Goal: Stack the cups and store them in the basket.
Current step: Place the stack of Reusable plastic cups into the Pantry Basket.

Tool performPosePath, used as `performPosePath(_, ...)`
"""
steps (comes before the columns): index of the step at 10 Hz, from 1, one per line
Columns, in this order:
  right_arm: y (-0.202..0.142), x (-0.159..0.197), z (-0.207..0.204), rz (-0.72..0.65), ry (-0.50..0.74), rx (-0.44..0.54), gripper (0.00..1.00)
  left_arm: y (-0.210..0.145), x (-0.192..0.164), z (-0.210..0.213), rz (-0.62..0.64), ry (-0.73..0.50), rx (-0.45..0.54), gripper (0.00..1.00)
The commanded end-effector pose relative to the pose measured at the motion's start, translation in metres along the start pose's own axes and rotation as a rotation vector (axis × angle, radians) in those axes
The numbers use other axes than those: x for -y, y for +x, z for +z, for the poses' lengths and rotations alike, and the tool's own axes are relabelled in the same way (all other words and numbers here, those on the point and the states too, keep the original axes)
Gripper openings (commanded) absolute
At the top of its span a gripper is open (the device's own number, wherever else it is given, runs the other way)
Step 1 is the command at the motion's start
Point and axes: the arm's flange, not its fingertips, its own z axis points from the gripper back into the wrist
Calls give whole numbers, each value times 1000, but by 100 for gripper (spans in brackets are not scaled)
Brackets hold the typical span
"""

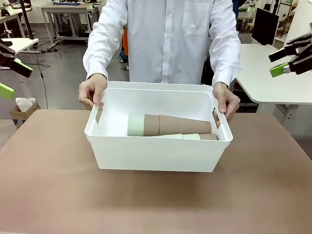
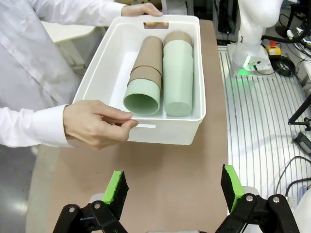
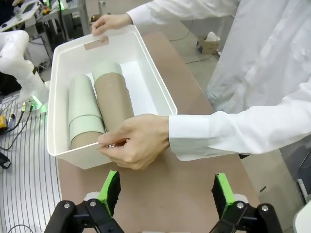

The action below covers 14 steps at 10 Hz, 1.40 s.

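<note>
- Both stacks of cups lie in the white basket at desk centre; storing looks done.
- The person's hands grip its handles at 9 and 3 o'clock.
- Your left tool and right tool gape wide, empty; keep them clear.

Table: brown matte top, seen across the lower part of the front view. Nothing rests directly on it; the basket, white, rectangular, rounded corners, is held above it near the table's centre and toward the 12 o'clock edge. Basket long axis runs 9 to 3 o'clock. Bare tabletop shows at 6, 9 and 3 o'clock of the basket. In the left wrist view, a ribbed metal surface borders the table along one long side.
</note>
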Motion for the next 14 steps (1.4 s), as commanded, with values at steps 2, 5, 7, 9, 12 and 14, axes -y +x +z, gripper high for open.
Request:
performPosePath(2,6,2,5,-26,4,-10,100,2,1,0,12,-3,12,100)
performPosePath(5,6,2,5,-26,4,-10,100,2,1,0,12,-3,12,100)
performPosePath(7,6,2,5,-26,4,-10,100,2,1,0,12,-3,12,100)
performPosePath(9,6,2,5,-26,4,-10,100,2,1,0,12,-3,12,100)
performPosePath(12,6,2,5,-26,4,-10,100,2,1,0,12,-3,12,100)
performPosePath(14,6,2,5,-26,4,-10,100,2,1,0,12,-3,12,100)
